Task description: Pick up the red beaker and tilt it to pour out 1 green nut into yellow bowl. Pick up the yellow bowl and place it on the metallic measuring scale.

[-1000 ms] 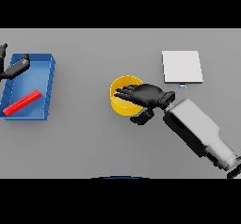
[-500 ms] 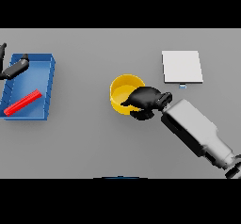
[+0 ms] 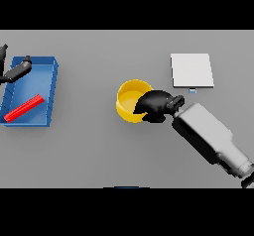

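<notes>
The yellow bowl (image 3: 130, 100) sits on the grey table near the middle. My right hand (image 3: 156, 105) is at its right rim, fingers curled over the edge, the arm coming in from the lower right. The metallic scale (image 3: 192, 70), a flat pale square, lies just beyond and right of the hand with nothing on it. The red beaker (image 3: 24, 108) lies on its side in the blue tray (image 3: 37, 79) at the far left. My left hand (image 3: 16, 71) hovers open over the tray's far left corner. No green nut shows.
The tray's raised blue walls stand around the red beaker. Bare grey table stretches between the tray and the bowl, and along the front edge.
My right hand's fingers, spread over the bowl a second ago, have curled onto its right rim. The left hand has barely shifted.
</notes>
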Tool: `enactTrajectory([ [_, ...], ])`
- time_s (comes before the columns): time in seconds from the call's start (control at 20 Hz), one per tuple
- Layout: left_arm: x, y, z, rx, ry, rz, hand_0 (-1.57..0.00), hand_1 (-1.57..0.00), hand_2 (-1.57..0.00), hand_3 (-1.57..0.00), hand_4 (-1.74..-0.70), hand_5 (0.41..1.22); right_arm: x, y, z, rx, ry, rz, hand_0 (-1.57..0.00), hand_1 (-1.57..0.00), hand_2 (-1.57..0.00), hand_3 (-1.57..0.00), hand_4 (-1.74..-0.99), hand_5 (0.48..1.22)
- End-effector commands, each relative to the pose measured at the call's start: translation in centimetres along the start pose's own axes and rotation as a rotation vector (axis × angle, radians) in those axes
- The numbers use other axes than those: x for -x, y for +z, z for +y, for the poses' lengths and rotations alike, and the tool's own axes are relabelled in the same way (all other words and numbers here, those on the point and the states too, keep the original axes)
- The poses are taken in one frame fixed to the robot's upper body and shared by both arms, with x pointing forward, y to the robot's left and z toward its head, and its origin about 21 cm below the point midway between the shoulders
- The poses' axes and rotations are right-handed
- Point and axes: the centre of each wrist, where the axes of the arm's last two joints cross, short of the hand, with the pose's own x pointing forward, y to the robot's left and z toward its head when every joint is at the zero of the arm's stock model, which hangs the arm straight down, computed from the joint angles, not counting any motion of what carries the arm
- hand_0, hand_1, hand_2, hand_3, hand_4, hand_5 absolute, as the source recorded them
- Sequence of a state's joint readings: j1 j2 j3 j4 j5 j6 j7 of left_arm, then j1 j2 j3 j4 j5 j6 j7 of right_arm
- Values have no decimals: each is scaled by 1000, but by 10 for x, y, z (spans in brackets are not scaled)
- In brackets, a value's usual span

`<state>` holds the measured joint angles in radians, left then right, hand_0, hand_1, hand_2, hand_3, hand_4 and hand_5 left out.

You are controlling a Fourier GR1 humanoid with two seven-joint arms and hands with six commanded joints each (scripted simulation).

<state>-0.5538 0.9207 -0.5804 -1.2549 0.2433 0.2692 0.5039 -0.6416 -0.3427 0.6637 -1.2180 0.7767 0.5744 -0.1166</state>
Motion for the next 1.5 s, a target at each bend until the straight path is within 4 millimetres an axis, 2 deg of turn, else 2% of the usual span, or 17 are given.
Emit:
enactTrajectory([
  [0.0, 3, 2, -4, 5, -8, -2, 1, 1, 1, 1, -803, 725, -2, 4, -5, 6, 3, -7, -1513, -1509, -1453, -1192, -1722, 1207],
  [0.1, 5, 1, 1, -4, -5, 0, 1, 1, 1, 1, -801, 724, 1, 12, -11, 29, -5, -16, -1534, -1531, -1490, -1192, -1729, 1212],
  [0.25, 3, 4, 1, -3, -4, -2, 1, 1, 1, 1, -798, 721, 0, 34, -33, 45, 13, -3, -1552, -1551, -1506, -1377, -1731, 1216],
  [0.45, 0, 4, 4, 0, -4, -8, 1, 1, 1, 1, -800, 722, -2, 51, -57, 96, 36, 69, -1563, -1563, -1544, -1308, -1724, 1219],
  [0.7, 4, 5, 1, -1, -16, -13, 1, 1, 1, 1, -799, 723, 12, 75, -63, 109, 39, 94, -1568, -1568, -1562, -1243, -1719, 1220],
  [0.8, -1, 6, 8, -17, -16, -21, 1, 1, 1, 1, -802, 730, 21, 83, -73, 143, 65, 114, -1569, -1569, -1565, -1263, -1719, 1220],
  [0.9, -1, 7, 7, -17, -8, -14, 1, 1, 1, 1, -811, 741, 31, 87, -80, 173, 64, 148, -1570, -1570, -1567, -1325, -1720, 1221],
  [1.0, -3, 8, 7, -24, -16, -10, 1, 1, 1, 1, -802, 737, 45, 91, -82, 198, 61, 190, -1570, -1570, -1569, -1274, -1719, 1221],
  [1.3, -8, 14, 8, -16, -13, 13, 1, 1, 1, 1, -824, 759, 92, 104, -78, 233, -22, 323, -1571, -1571, -1570, -1205, -1720, 1221],
  [1.45, -9, 15, 7, -9, -17, 31, 1, 1, 1, 1, -832, 773, 113, 100, -73, 244, -54, 364, -1571, -1571, -1571, -1172, -1720, 1221],
])
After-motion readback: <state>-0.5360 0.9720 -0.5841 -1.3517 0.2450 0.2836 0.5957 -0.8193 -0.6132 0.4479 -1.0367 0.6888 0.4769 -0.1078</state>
